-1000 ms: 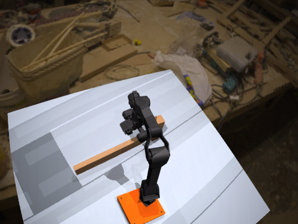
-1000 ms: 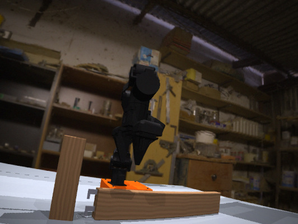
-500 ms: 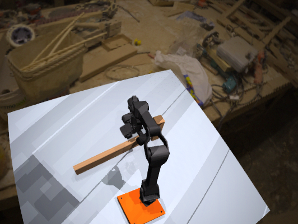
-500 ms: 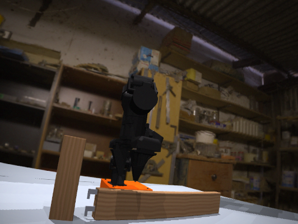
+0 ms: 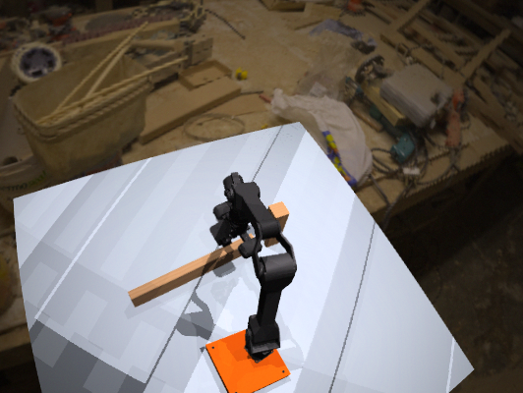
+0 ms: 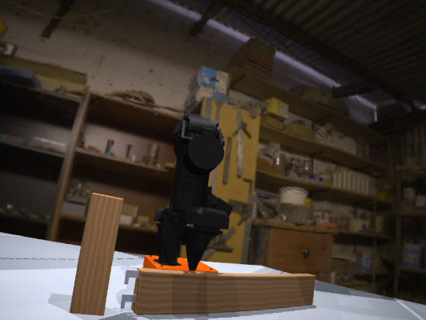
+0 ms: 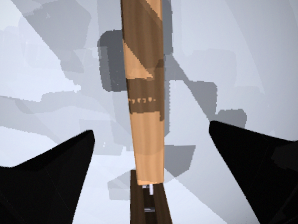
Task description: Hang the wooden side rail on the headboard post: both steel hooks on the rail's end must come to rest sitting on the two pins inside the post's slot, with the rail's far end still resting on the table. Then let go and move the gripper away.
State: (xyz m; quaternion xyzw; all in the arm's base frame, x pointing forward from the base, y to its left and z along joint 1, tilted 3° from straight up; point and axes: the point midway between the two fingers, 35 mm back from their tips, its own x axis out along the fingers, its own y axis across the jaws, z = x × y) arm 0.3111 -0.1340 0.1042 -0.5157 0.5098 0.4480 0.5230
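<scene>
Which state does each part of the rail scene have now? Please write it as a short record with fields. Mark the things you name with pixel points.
rail: wooden rail (image 5: 184, 275) (image 6: 224, 294) (image 7: 151, 145) lying on the table, not hung
hooks: two steel hooks (image 6: 130, 277) at the rail's end near the post, off the pins
post: headboard post (image 5: 278, 211) (image 6: 96, 254) (image 7: 137, 202) upright
tool: gripper (image 6: 193, 269) (image 7: 153, 131) open, nothing held, fingers on either side of the rail in the wrist view
base: orange plate (image 5: 231, 365) (image 6: 150, 262) under the arm

Wooden rail (image 5: 172, 276) slants across pale table (image 5: 324, 206); black arm (image 5: 269, 302) overhead.
</scene>
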